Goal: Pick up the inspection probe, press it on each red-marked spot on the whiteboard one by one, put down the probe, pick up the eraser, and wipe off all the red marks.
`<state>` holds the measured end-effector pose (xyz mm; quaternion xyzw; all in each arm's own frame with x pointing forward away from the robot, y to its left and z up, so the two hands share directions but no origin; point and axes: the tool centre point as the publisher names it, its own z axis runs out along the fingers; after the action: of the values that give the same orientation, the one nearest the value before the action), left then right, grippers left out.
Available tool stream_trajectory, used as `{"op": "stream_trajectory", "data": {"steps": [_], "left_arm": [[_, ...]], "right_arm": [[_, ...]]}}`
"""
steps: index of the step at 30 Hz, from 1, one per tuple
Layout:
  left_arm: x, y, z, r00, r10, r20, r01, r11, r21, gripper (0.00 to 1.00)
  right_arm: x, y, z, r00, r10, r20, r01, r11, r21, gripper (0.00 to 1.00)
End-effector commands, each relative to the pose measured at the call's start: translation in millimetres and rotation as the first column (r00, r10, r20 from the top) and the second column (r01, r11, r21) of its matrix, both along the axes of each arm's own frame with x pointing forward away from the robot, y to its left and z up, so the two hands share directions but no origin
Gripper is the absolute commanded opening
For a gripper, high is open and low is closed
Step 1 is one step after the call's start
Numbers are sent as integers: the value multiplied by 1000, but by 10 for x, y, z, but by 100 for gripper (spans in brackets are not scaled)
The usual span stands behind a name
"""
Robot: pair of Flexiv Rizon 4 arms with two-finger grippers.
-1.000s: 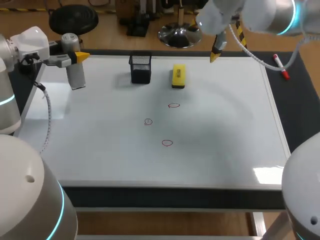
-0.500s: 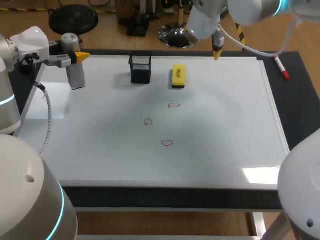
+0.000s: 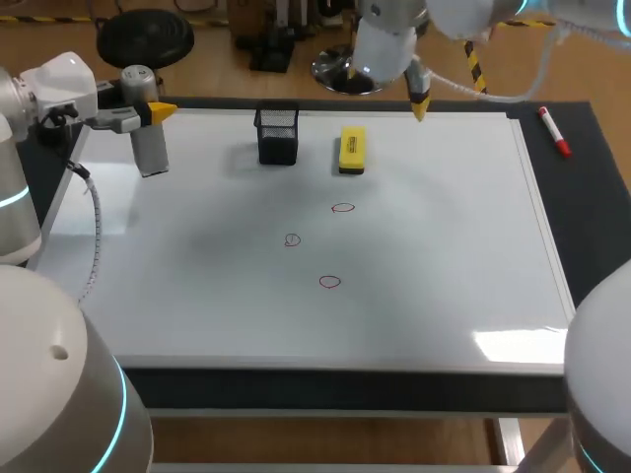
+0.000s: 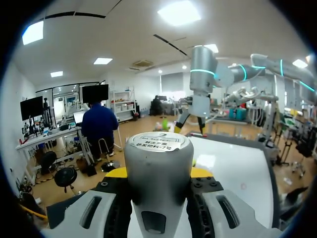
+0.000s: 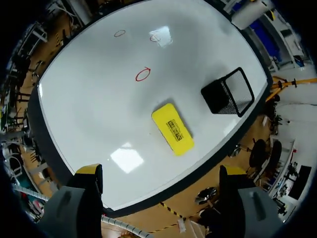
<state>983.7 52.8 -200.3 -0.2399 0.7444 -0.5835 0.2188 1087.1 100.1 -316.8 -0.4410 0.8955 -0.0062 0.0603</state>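
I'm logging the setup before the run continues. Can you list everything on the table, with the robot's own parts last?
whiteboard: one, white, lying flat on the dark table
hand-drawn circle marks: three, red, near the board's middle
block eraser: one, yellow, on the board's far side
wire-mesh pen holder: one, black, left of the eraser
marker pen: one, red and white, on the table right of the board
cylindrical inspection probe: one, grey, upright at the board's far left corner
left gripper: one, yellow-tipped, shut on the probe
right gripper: one, yellow-tipped, open and empty, above the board's far edge
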Motion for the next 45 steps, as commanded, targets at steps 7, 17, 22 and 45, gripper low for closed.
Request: {"op": "stream_trajectory", "data": {"steps": [7,17,22,45], "left_arm": [[-8,-2,1,1000,3,6,-3,1000,-2,0],[-8,-2,1,1000,3,6,-3,1000,-2,0],[-8,-2,1,1000,3,6,-3,1000,-2,0],[-8,-2,1,1000,3,6,-3,1000,-2,0]], "right_arm": [[-20,264,-466,939,327,-106,-326,945,29,100],[-88,331,-676,877,475,-77,-472,880,49,100],[-121,370,-768,867,492,-82,-490,871,37,100],[-111,401,-1052,853,504,-136,-512,859,-25,100]]}}
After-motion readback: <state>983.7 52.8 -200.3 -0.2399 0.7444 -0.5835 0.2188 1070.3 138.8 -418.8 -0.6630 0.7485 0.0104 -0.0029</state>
